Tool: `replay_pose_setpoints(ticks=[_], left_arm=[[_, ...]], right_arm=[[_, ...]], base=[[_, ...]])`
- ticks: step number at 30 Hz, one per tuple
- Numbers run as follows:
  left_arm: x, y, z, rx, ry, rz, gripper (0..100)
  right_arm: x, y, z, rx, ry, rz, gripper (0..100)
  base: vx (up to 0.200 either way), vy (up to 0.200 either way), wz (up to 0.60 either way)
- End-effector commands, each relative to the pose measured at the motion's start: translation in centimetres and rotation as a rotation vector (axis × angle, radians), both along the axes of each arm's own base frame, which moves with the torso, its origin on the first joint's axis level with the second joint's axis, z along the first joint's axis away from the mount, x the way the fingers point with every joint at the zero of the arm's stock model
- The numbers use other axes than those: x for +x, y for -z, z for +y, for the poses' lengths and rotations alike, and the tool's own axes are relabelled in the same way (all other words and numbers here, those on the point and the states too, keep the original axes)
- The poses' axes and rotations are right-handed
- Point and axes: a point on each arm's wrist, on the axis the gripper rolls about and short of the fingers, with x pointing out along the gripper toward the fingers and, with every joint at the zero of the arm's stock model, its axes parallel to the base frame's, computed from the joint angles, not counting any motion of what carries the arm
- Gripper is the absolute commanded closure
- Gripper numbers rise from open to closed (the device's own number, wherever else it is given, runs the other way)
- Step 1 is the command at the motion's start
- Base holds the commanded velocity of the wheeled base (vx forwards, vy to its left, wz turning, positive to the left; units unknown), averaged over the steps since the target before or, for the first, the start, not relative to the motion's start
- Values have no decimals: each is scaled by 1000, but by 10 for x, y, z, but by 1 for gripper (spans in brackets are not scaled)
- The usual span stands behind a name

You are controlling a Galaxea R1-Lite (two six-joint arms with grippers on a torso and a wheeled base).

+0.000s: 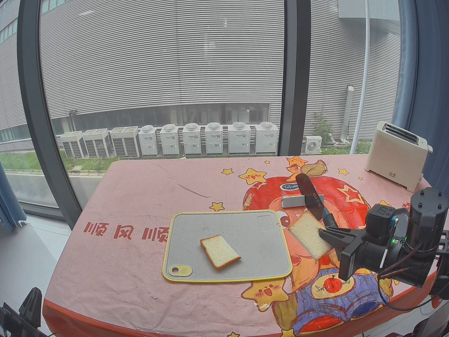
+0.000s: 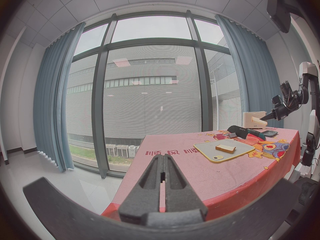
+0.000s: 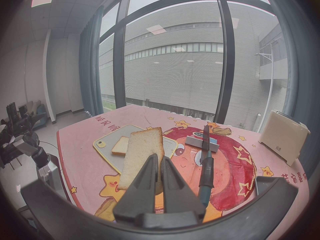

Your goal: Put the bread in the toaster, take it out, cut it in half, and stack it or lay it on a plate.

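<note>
Nearest, the left gripper (image 2: 163,159) hangs off the tabletop's (image 1: 131,197) edge, jaws shut on nothing; the right gripper's (image 3: 159,160) jaws clamp 1 bread slice (image 3: 143,150) beside the cutting board (image 1: 252,253); the toaster (image 1: 397,153) stands farther back, to their right.

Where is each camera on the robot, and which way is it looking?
Head view: on the head, looking down at the yellow-rimmed grey cutting board; right gripper holds a white bread slice.
Left wrist view: off the pink table's corner, facing the big window; shut left gripper shows.
Right wrist view: above the table, facing window and cream toaster; same gripper shows.
All share the small bread half on the board.
</note>
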Motion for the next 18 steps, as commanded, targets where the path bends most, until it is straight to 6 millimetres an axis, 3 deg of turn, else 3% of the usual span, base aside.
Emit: replay_pose_setpoints(ticks=[1, 18], left_arm=[[0, 5, 0, 0, 0, 1, 100], [0, 5, 0, 1, -2, 1, 100]], right_arm=[[-2, -2, -2, 7, 0, -8, 100], [-9, -2, -5, 9, -10, -14, 100]], base=[[0, 0, 0], [0, 0, 0]])
